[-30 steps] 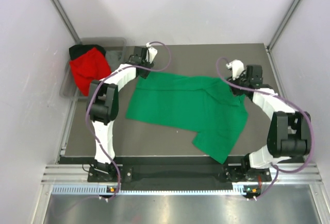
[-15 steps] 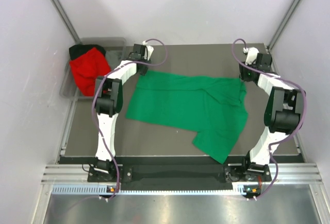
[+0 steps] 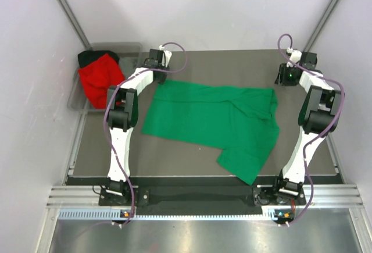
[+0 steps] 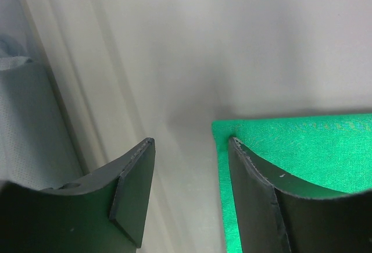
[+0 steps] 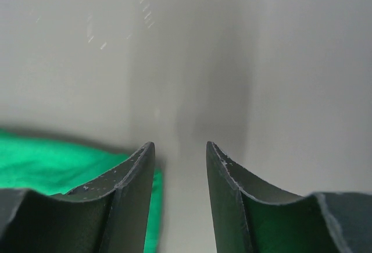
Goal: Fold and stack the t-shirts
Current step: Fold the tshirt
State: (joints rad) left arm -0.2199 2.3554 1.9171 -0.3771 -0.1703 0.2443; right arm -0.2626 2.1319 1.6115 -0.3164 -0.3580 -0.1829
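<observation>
A bright green t-shirt (image 3: pixel 215 122) lies spread across the mat, one sleeve end reaching toward the near right. My left gripper (image 3: pixel 157 80) is open and empty at the shirt's far left corner; in the left wrist view (image 4: pixel 189 148) the green cloth (image 4: pixel 302 148) lies beside the right finger. My right gripper (image 3: pixel 285 80) is open and empty just beyond the shirt's far right corner; the green edge (image 5: pixel 52 154) shows at the left of its view. A red t-shirt (image 3: pixel 100 78) and a black t-shirt (image 3: pixel 87 57) lie in the bin.
A grey plastic bin (image 3: pixel 128 49) stands at the far left on the dark mat (image 3: pixel 232 61). White walls close in the back and both sides. A metal rail (image 3: pixel 174 198) runs along the near edge by the arm bases.
My right arm has swung out to the far right, past the shirt's corner. The shirt's far right edge looks unchanged. My left gripper has shifted only slightly.
</observation>
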